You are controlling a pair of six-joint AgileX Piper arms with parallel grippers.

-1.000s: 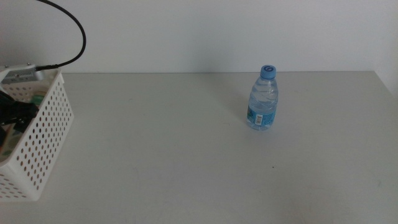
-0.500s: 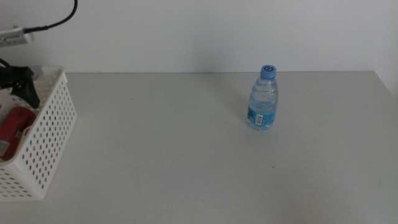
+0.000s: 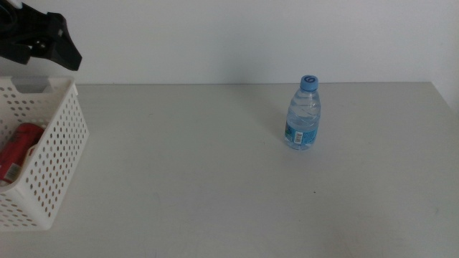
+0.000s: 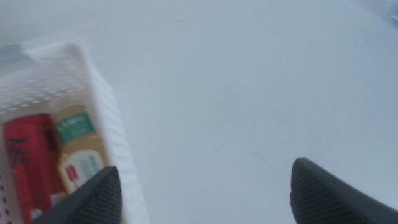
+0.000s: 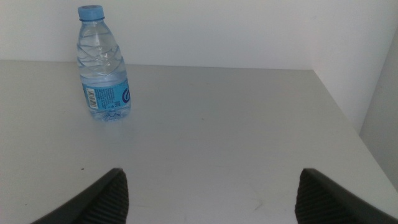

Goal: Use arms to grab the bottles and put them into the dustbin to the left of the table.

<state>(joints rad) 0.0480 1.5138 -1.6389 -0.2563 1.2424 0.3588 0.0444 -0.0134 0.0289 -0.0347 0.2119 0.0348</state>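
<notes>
A clear water bottle [image 3: 304, 115] with a blue cap stands upright on the table [image 3: 193, 165], right of centre, and also shows in the right wrist view as the water bottle [image 5: 104, 68]. The white perforated dustbin [image 3: 61, 136] sits at the table's left edge. Inside it lie a red soda can [image 3: 18, 150] and, in the left wrist view, the red can [image 4: 28, 155] beside a yellow tea bottle [image 4: 78, 149]. My left gripper [image 3: 50, 43] hangs above the dustbin [image 4: 106, 124], open and empty [image 4: 208, 186]. My right gripper [image 5: 211, 186] is open and empty, short of the water bottle.
A white wall runs behind the table. The table's right edge [image 5: 348, 118] lies well beyond the water bottle. Bare tabletop stretches between the dustbin and the bottle.
My left gripper has risen out of the dustbin to well above its rim. The red can now lies uncovered inside. The water bottle has not moved.
</notes>
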